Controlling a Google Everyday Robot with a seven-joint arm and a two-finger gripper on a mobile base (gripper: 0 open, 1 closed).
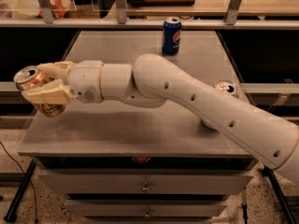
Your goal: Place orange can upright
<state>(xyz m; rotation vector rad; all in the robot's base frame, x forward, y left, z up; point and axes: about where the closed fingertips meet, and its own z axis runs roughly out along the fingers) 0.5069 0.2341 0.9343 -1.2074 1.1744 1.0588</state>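
While the gripper [33,82] hangs above the left edge of the grey table [121,125], its two fingers are clamped on the orange can [27,76], one finger [49,94] across the near side and the other behind it. The can is off the tabletop and tilted, with its silver top end pointing up and away from the wrist and its copper body showing below the near finger. From the gripper the white arm [187,97] runs right across the table and down toward the near right corner. Well to the right of the gripper and farther back, a blue Pepsi can [171,35] stands upright. Farther right again, a silver-topped can [226,87] stands partly hidden behind the arm.
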